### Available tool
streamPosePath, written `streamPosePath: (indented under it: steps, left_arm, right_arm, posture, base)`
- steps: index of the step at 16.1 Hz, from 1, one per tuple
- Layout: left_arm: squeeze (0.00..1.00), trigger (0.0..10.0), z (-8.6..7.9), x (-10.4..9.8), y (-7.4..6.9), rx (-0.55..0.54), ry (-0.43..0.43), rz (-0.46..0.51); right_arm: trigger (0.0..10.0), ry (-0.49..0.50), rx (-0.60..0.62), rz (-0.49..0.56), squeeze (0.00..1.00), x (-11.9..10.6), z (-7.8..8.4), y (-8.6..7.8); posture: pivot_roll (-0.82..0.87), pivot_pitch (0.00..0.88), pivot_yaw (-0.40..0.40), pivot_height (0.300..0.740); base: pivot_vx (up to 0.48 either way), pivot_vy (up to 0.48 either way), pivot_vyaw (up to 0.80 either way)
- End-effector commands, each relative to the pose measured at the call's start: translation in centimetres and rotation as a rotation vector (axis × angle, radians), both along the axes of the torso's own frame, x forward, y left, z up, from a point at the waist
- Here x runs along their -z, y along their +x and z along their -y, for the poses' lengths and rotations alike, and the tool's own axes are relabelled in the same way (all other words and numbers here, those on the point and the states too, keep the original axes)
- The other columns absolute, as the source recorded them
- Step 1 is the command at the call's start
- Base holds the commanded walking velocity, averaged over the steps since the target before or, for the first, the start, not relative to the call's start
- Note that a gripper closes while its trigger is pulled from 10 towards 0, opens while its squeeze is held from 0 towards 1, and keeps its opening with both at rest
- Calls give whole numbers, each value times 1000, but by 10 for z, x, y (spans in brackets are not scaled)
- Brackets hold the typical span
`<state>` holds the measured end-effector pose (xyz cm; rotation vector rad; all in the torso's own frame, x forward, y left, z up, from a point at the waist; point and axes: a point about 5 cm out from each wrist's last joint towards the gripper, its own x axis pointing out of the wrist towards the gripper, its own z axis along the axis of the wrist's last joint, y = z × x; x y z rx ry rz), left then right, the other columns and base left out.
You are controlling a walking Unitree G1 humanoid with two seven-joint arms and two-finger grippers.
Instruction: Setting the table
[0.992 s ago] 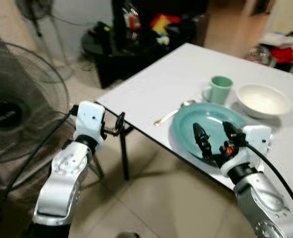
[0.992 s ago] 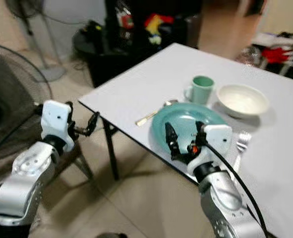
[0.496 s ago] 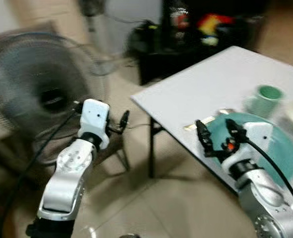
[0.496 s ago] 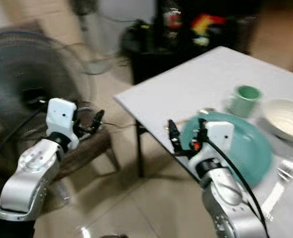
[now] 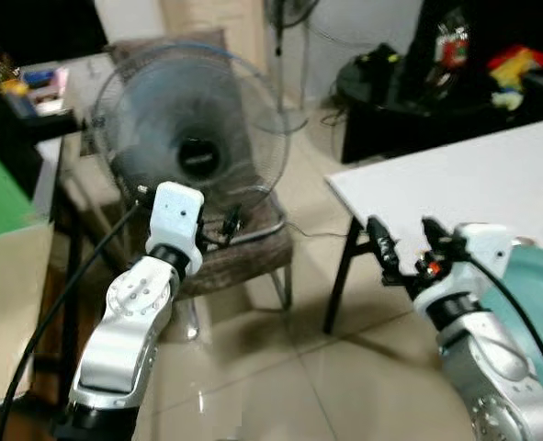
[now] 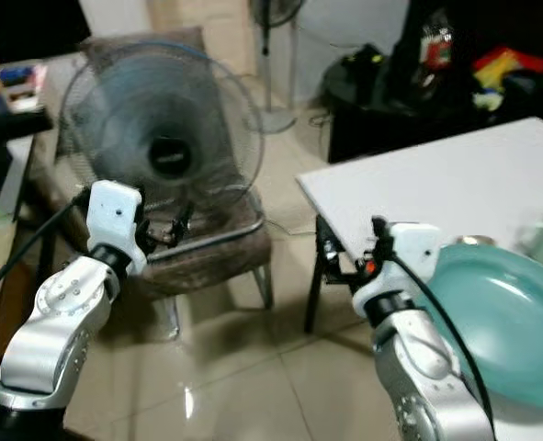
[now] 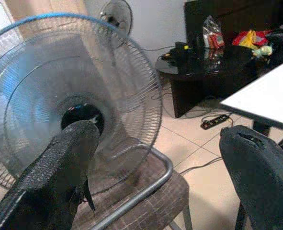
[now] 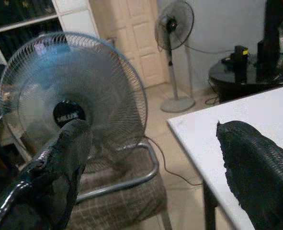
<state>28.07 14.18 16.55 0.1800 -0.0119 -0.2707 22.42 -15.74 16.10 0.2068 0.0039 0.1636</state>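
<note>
Both end effectors, left [image 5: 227, 223] and right [image 5: 405, 246], are raised with fingers spread and empty, apparently in transit, while the teal plate [image 6: 501, 317] lies on the white surface [image 5: 455, 179] near its edge, beside the right arm.

a glossy tiled floor [image 5: 280, 386] is seen, with light reflected in it. the fan [image 5: 193, 147] is caged in thin wire, with a dark smooth hub. the chair [image 7: 146, 191] is framed in shiny metal tube and seated in rough woven cloth. the table [image 6: 455, 188] is topped in a smooth matt white surface. the plate [image 6: 501, 322] is glazed teal, faintly glossy. both arms are cased in brushed silver metal, and the fingers [image 8: 256, 172] are covered in coarse black textured rubber.
</note>
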Motion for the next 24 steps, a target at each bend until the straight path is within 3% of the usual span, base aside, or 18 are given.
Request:
streamPosePath:
  steps: [1,4,11,21,24]
  left_arm:
    - [0,10000,-5,2,0,-26,11,-7]
    - [0,10000,-6,0,1,-33,-4,-1]
    - [0,10000,-7,0,1,-27,8,-7]
    - [0,10000,-11,0,-3,-44,25,-11]
    - [0,10000,-17,-3,0,-81,47,-2]
  right_arm:
    - [10000,14,-32,6,1000,-2,-6,2]
    - [10000,-9,-12,-31,1000,6,-3,3]
    - [10000,-108,63,-71,1000,13,2,6]
    - [10000,-47,-9,-67,1000,14,-6,7]
    - [10000,-56,-26,-55,1000,13,-9,9]
  posture:
    - [23,0,32,740]
    - [27,0,31,740]
    - [27,0,40,740]
    - [58,0,20,740]
    - [59,0,25,740]
  base:
    - [0,0,800]
    - [0,136,800]
    - [0,445,0]
    - [0,406,143]
    - [0,-283,800]
